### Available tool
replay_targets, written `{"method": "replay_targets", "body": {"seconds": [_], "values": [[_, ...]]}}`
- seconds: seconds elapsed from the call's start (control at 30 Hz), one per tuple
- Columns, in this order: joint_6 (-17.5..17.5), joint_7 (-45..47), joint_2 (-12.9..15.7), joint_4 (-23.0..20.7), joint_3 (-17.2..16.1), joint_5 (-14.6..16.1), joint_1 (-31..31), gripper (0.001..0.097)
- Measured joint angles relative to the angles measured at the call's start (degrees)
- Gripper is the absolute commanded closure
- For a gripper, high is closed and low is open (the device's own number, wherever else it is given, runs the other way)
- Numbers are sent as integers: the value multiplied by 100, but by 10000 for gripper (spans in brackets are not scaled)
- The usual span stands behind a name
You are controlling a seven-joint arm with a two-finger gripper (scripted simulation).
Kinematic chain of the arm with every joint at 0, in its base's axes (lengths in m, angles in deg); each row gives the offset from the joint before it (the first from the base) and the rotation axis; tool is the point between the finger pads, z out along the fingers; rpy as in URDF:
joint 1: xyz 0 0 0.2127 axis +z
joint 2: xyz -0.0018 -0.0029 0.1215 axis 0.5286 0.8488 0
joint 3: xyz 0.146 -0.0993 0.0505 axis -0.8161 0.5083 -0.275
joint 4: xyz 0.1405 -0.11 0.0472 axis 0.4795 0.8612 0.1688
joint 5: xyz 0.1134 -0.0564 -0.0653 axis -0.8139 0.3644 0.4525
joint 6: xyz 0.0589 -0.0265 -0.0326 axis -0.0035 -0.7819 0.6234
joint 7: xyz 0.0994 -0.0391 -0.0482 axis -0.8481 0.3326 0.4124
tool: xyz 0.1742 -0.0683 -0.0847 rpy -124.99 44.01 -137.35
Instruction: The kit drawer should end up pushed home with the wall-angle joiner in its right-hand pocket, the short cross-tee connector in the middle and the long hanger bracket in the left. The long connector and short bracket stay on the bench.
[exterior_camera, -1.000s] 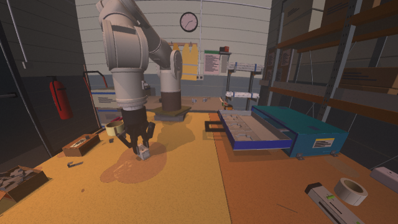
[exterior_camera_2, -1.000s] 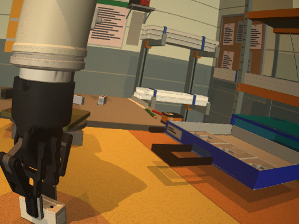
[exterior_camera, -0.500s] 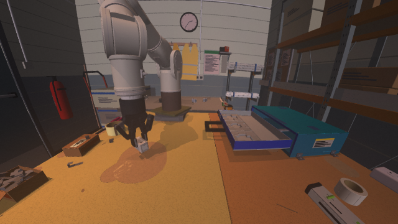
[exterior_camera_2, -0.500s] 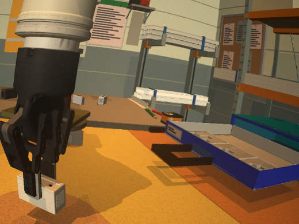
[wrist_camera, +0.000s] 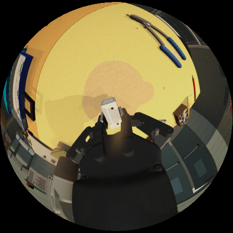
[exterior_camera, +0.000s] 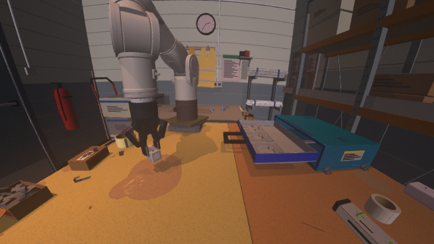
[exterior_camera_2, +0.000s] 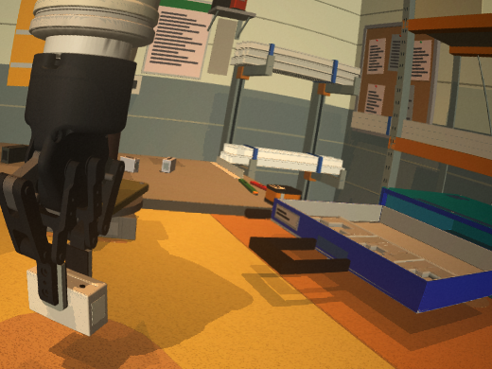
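Note:
On the left half of the yellow bench, above a darker round stain, my gripper (exterior_camera: 151, 151) is closed around a small white block-shaped connector (exterior_camera: 155, 155), lifted just clear of the surface. The connector (exterior_camera_2: 71, 303) has a small hole in its top face (wrist_camera: 111, 115). To the right the blue kit drawer (exterior_camera: 276, 142) stands pulled out of its teal cabinet (exterior_camera: 330, 142), with divided pockets that hold pale parts too small to tell apart. Two small white parts (exterior_camera_2: 147, 164) sit on the far brown table.
Tall shelving (exterior_camera: 373, 61) rises behind the cabinet on the right. A black C-shaped handle (exterior_camera_2: 295, 255) lies in front of the drawer. A brown box (exterior_camera: 89, 157), a tape roll (exterior_camera: 122, 140) and a small bracket (exterior_camera: 81, 178) sit on the left; blue-handled pliers (wrist_camera: 167, 46) lie nearby.

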Motion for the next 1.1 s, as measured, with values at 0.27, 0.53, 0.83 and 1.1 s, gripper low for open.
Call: {"method": "replay_targets", "body": {"seconds": [0.27,0.53,0.83,1.1], "values": [[-2,1,-1,0,-1,-1,0,901],[-218,109,-187,-42,-104,-151,-43,901],[-992,480,-772,-332,-414,-633,-158,901],[-1579,737,-1124,-661,-582,-935,-203,901]]}}
